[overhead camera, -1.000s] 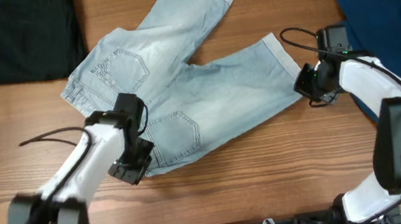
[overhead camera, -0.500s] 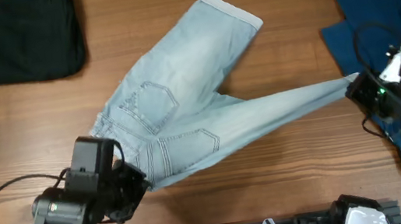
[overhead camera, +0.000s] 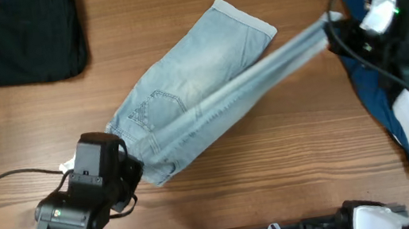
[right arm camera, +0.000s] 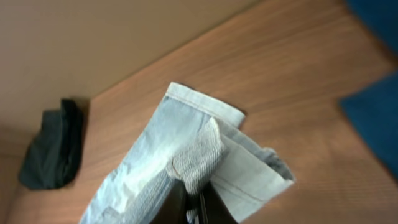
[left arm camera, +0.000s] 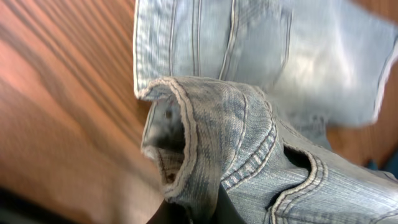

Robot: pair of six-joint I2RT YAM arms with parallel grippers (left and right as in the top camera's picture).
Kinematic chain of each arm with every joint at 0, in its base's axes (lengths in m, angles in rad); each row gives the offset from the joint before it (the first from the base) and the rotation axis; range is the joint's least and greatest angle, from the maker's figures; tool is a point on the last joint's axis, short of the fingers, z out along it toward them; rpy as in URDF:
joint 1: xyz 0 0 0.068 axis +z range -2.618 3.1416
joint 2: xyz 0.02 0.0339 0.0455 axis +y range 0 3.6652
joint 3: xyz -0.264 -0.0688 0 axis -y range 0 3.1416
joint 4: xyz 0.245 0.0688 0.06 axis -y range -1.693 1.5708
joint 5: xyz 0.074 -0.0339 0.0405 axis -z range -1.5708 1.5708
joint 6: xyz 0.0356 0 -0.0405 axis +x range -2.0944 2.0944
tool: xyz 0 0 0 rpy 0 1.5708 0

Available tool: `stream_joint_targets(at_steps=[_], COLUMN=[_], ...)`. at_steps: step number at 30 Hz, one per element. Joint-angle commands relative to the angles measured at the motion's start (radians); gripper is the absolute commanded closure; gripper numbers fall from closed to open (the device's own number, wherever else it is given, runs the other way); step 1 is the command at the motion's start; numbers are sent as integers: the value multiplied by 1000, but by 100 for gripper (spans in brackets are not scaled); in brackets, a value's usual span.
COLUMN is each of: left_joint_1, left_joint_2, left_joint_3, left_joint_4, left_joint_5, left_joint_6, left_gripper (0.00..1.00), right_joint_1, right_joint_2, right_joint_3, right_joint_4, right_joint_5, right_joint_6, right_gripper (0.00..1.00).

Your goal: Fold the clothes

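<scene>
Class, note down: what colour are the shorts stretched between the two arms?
The shorts are faded light-blue denim, seen best in the overhead view.

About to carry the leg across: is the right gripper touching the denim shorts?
Touching. The right wrist view shows the right gripper pinching the denim shorts by the cuffed hem.
</scene>
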State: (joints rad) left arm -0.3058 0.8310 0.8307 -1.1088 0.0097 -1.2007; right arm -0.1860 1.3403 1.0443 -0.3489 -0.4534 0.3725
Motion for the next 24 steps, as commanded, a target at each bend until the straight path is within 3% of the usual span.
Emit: stream_joint_targets(at_steps=[1, 9, 17, 24], left_joint_1=[7, 7, 20, 133], left_joint_2=[44, 248, 444, 515], left_joint_3=[0, 0, 0, 0], left_joint_4=[24, 150, 353, 467], left_joint_5=[-298, -452, -622, -632], left_joint_6=[-16, -16, -16, -16], left_gripper=[96, 96, 96, 96], right_joint_1=[67, 236, 300, 359], right_joint_2=[152, 424, 551, 615], right_joint_3=[39, 39, 39, 39], right_joint_4=[136, 441, 690, 872], right_joint_5=[88, 220, 264, 367], right_joint_6=[8, 53, 57, 57], right_gripper=[96, 96, 96, 96])
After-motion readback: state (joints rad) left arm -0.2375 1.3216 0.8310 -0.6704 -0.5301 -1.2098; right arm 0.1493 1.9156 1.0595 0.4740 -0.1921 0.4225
